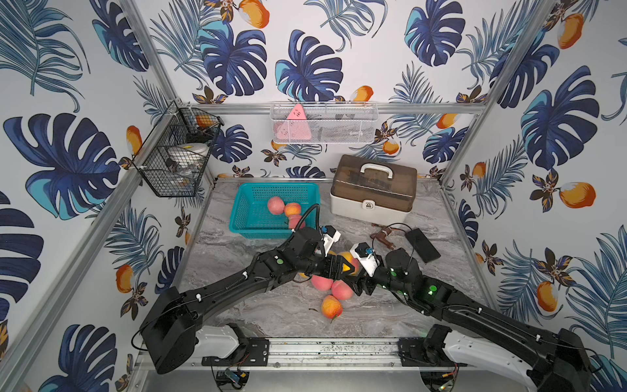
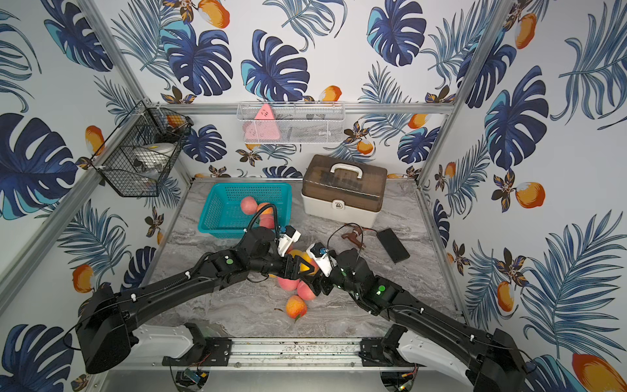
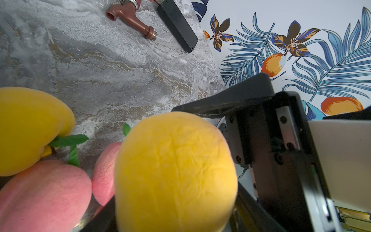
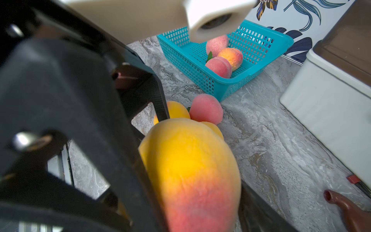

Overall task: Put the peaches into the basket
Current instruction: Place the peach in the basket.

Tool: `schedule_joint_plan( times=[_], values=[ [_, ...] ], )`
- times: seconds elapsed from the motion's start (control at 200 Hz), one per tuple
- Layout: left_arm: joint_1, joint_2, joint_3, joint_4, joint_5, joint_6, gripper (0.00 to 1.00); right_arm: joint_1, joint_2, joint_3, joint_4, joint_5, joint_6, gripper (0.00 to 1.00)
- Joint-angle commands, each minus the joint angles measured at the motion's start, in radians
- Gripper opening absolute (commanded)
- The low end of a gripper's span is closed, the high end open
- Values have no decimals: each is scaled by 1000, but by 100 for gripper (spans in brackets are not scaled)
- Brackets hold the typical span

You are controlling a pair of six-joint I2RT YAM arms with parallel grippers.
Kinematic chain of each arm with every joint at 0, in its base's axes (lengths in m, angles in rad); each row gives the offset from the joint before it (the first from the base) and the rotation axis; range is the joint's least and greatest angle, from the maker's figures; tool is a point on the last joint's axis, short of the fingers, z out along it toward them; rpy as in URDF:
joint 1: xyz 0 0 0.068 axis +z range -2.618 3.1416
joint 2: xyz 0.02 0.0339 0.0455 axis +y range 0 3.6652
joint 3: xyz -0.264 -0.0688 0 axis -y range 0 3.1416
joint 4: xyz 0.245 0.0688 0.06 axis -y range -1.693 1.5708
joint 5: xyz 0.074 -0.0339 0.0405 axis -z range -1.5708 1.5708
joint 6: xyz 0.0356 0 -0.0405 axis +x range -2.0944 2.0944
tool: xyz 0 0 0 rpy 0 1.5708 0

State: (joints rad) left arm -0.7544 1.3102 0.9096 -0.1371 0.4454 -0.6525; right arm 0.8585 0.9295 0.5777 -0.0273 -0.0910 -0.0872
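A yellow-orange peach (image 1: 346, 259) hangs above the marble table between both arms. My left gripper (image 1: 343, 267) is shut on this peach (image 3: 174, 170), which fills the space between its jaws. My right gripper (image 1: 355, 283) meets it from the other side, and its jaws stand open around the same peach (image 4: 190, 170). Three pink and orange peaches (image 1: 331, 306) lie on the table just below. More peaches (image 4: 208, 109) lie behind the held one. The teal basket (image 1: 237, 210) stands at the back left with three peaches (image 1: 276, 205) inside.
A brown-lidded white case (image 1: 373, 190) stands at the back right. In front of it lie a brown tap (image 1: 383, 236) and a flat black box (image 1: 422, 244). A black wire basket (image 1: 176, 156) and a white mesh basket (image 1: 322, 124) hang on the walls.
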Motion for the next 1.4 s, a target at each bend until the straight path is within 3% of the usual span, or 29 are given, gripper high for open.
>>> schedule_joint_plan(
  times=[0.0, 0.275, 0.716, 1.066, 1.396],
  values=[
    [9, 1, 25, -48, -32, 50, 59, 1, -15, 1, 19, 15, 27, 91],
    [41, -4, 67, -135, -95, 97, 59, -1, -34, 29, -28, 37, 35, 99],
    [158, 8, 170, -267, -153, 210, 58, -28, -3, 78, -67, 22, 51, 100],
    [240, 66, 284, -360, -223, 278, 57, -181, 13, 138, -137, -31, 126, 100],
    [312, 128, 375, -410, -439, 307, 57, -279, 30, 177, -177, -74, 164, 100]
  ],
)
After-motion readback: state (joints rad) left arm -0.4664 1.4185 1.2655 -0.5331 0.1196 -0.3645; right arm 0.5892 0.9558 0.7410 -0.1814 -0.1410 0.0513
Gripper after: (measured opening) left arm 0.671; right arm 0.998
